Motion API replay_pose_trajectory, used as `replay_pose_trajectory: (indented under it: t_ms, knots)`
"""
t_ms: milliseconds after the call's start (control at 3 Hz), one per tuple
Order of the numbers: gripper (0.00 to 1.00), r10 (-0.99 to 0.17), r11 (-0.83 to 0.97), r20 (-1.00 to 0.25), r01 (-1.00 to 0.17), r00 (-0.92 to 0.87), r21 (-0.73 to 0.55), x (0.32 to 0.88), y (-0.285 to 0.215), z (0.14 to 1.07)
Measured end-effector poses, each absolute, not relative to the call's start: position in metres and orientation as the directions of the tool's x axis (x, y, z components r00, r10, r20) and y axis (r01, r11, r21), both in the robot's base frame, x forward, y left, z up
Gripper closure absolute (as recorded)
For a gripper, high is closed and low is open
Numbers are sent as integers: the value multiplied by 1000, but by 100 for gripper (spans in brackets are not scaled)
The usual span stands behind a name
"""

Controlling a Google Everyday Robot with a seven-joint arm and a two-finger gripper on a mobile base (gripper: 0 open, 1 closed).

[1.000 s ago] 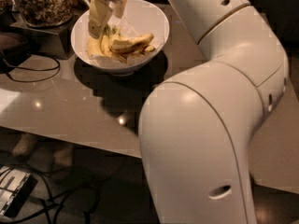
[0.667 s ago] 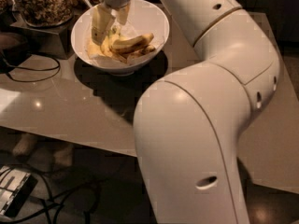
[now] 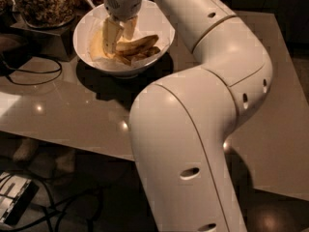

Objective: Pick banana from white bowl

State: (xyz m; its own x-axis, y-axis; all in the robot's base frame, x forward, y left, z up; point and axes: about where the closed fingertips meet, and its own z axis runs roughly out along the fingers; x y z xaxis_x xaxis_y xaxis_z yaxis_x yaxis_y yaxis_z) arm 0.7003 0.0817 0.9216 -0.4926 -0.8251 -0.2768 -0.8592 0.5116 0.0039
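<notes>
The white bowl [image 3: 159, 30] stands at the back left of the grey table. The banana [image 3: 141, 46] lies inside it, yellow with brown patches, stretching from the bowl's middle toward its right rim. My gripper [image 3: 118, 43] reaches straight down into the bowl from above, at the banana's left end and touching or nearly touching it. The gripper's body hides that end of the banana. My white arm fills the middle and right of the view.
A clear glass jar of brown nuts [image 3: 46, 4] stands on a dark stand left of the bowl. A black cable [image 3: 29, 74] loops on the table [image 3: 87, 110] at the left. A power strip [image 3: 14, 204] and cables lie on the floor below the front edge.
The gripper has shifted slightly right within the bowl, onto the banana's left end. The banana and bowl have not moved.
</notes>
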Motion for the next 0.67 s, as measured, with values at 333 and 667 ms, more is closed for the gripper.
replay_pose_trajectory:
  t_ms: [333, 667]
  knots:
    - [45, -819, 524, -267, -852, -508, 14, 706, 79, 913]
    - [44, -815, 530, -263, -848, -516, 21, 710, 78, 908]
